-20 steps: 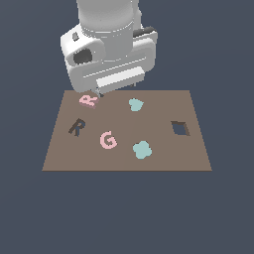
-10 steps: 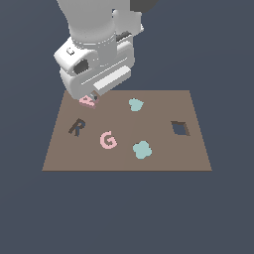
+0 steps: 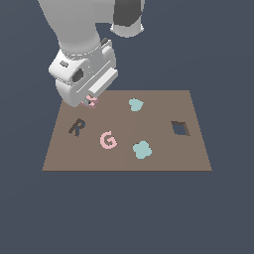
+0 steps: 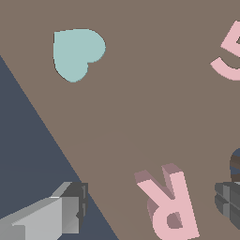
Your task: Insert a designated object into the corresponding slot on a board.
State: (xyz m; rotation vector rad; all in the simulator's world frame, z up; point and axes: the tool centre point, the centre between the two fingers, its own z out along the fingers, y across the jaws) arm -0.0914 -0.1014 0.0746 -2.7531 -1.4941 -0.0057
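Dark blue-grey emptiness lies all around, and on it rests only the brown board [image 3: 163, 158], with no table under it that I can see.

The task looks to be at its early part. The pink R [image 3: 91, 101] lies flat on the board near the corner at about 10 o'clock in the exterior view, mostly hidden there by the arm's head. It is not in its slot [image 3: 76, 127], which is the dark R-shaped cut-out near the 9 o'clock edge, near the block but apart from it and empty. So I judge that nothing is inserted yet: gripping, lifting, carrying and placing all remain.

The tool [image 4: 154, 206] hangs low over the R. In the wrist view its two fingers stand wide apart, one light grey finger [image 4: 51, 215] off the board's edge and one darker at the other side, with the R between them but closer to the darker one. Neither finger seems to touch the block, so the tool is open and holds nothing.

The R itself is a small flat block, pale pink on the face and a darker rose on the side walls, with a closed hole in its bowl. Its legs are thin, and it appears about the same size as the slot, so the fit is probably tight.

Also on the board are a pink G [image 3: 107, 140], two teal shapes [image 3: 135, 104] and a dark diamond cut-out [image 3: 180, 128].
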